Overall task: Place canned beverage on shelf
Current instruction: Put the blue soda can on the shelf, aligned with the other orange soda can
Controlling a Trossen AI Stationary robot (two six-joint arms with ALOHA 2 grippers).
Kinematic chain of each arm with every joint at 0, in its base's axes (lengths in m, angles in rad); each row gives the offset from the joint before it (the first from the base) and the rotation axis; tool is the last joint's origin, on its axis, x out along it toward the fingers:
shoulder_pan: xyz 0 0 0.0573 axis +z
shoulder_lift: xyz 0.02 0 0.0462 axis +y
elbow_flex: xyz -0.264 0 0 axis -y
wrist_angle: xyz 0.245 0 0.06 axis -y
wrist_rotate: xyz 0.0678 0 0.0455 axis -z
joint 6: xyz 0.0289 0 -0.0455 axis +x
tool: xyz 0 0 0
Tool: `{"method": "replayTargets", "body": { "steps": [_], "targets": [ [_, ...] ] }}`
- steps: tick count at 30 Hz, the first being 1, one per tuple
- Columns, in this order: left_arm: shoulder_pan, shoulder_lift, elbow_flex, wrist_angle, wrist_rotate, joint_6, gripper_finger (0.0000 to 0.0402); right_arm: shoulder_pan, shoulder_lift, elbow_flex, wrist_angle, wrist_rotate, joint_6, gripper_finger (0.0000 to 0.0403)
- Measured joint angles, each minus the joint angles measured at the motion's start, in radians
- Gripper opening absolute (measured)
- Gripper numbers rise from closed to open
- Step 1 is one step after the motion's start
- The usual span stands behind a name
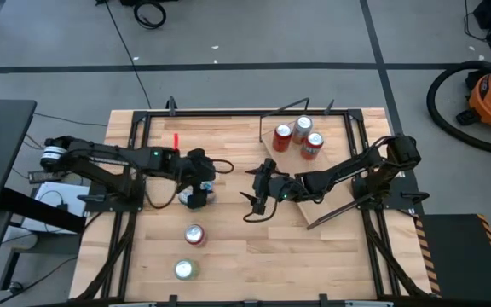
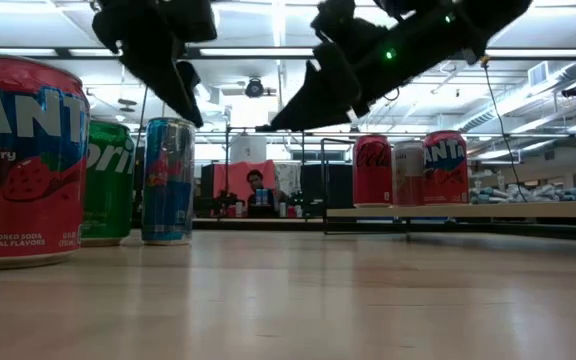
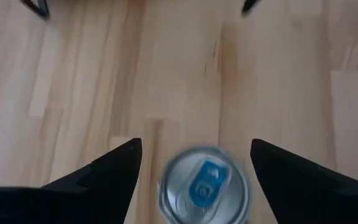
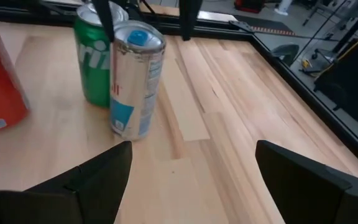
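Note:
A slim silver-and-blue can [image 3: 204,186] stands upright on the tabletop. My left gripper [image 3: 196,144] hovers over it, open, one finger on each side of its top with a gap on both sides. My right gripper [image 1: 257,194] hangs open above bare wood at mid-table, pointing toward that can [image 4: 135,81]. The shelf [image 1: 335,183] lies askew at the right and carries three upright cans [image 1: 301,136]. A red Fanta can [image 1: 195,235] and a green Sprite can [image 1: 184,270] stand nearer the front edge.
Black metal rods [image 1: 228,112] frame the tabletop. In the low view the Fanta can [image 2: 18,160], the Sprite can [image 2: 108,180] and the slim can [image 2: 168,180] stand in a row at the left, with open wood between them and the shelf board [image 2: 458,210].

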Motion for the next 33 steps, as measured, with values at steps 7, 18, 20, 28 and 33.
{"method": "replayTargets", "body": {
  "steps": [7, 18, 20, 28, 33],
  "targets": [
    [0.000, 0.052, 0.003, -0.062, 0.003, 0.002, 0.0314, 0.009, 0.000, -0.034, 0.060, -0.001, -0.005, 0.0352],
    [0.000, 0.124, 0.004, -0.097, 0.002, 0.089, 0.0299, 0.009, 0.000, -0.058, 0.101, -0.018, -0.007, 0.0352],
    [0.000, 0.137, 0.003, -0.104, 0.003, 0.111, 0.0284, 0.008, 0.000, -0.058, 0.100, -0.038, -0.009, 0.0352],
    [0.010, 0.150, 0.019, -0.093, 0.010, 0.185, 0.0241, 0.022, 0.014, -0.105, 0.172, -0.099, 0.008, 0.0352],
    [0.058, 0.155, 0.063, -0.033, -0.004, 0.253, 0.0250, 0.022, 0.026, -0.183, 0.312, -0.087, 0.004, 0.0352]
  ]
}}
